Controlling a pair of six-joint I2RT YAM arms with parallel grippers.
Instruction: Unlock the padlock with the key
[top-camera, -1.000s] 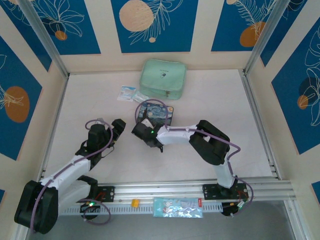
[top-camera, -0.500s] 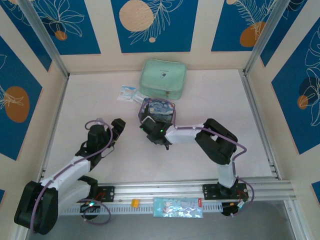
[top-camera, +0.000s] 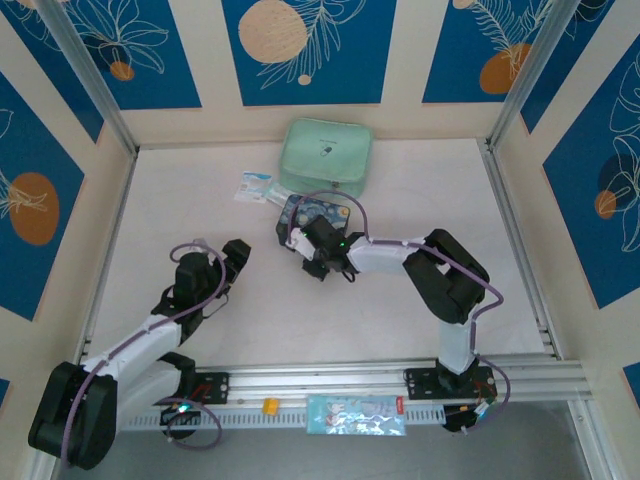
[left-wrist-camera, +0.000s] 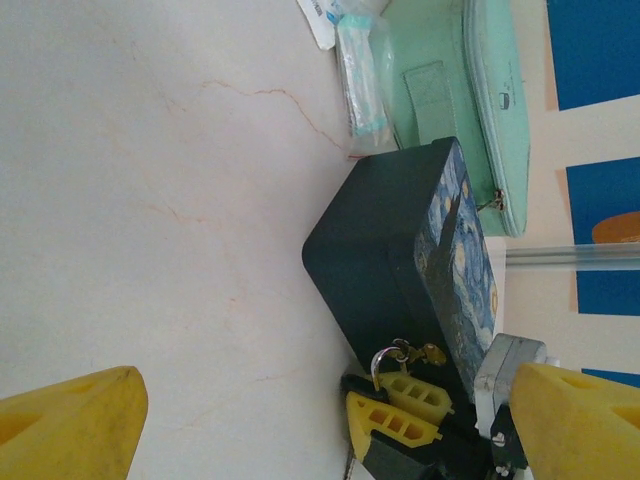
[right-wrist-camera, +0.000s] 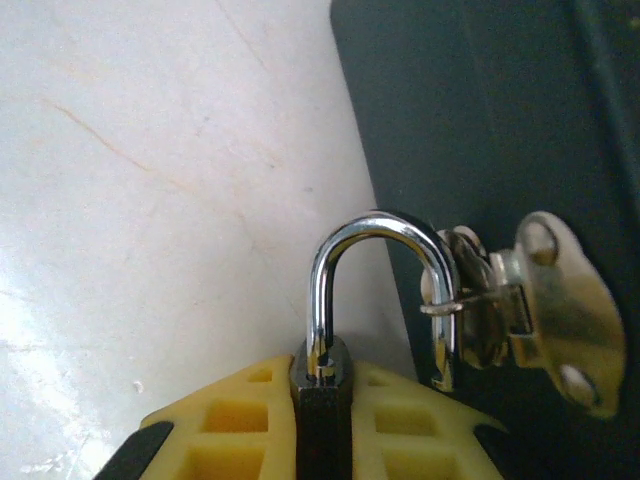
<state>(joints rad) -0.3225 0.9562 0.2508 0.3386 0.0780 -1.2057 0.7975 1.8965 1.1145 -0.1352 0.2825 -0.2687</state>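
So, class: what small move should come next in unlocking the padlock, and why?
Probably bring the open left gripper toward the padlock: the right gripper clamps its body, its shackle open but still hooked through the tin's hasp.

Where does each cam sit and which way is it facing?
Top external: above and behind the arm bases, looking down at the white table; both arms, left pincer open.
Left wrist: faces the dark blue swirl-painted rectangular tin; own yellow fingers at the lower corners.
Right wrist: close on the small dark padlock with silvery shackle, clamped in the right pincer.
Shared: both wrist views show padlock and tin.
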